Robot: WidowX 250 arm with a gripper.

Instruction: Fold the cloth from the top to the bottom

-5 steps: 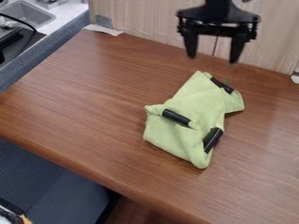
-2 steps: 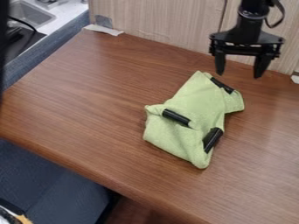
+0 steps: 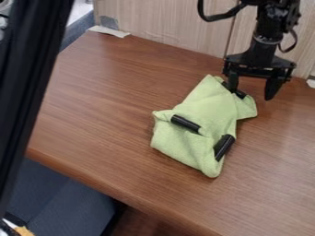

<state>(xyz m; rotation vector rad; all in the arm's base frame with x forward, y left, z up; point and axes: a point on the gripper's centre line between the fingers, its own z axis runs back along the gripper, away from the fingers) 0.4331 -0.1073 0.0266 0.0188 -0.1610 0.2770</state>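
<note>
A fuzzy, lime-green cloth [image 3: 200, 108] lies rumpled, its outline irregular, on the brown wood-grain table [image 3: 111, 115]; smooth black cylindrical pieces sit along its folds. The black gripper [image 3: 251, 90] hangs at its upper end, fingers spread wide, apparently grasping nothing, though contact is hard to judge.
</note>
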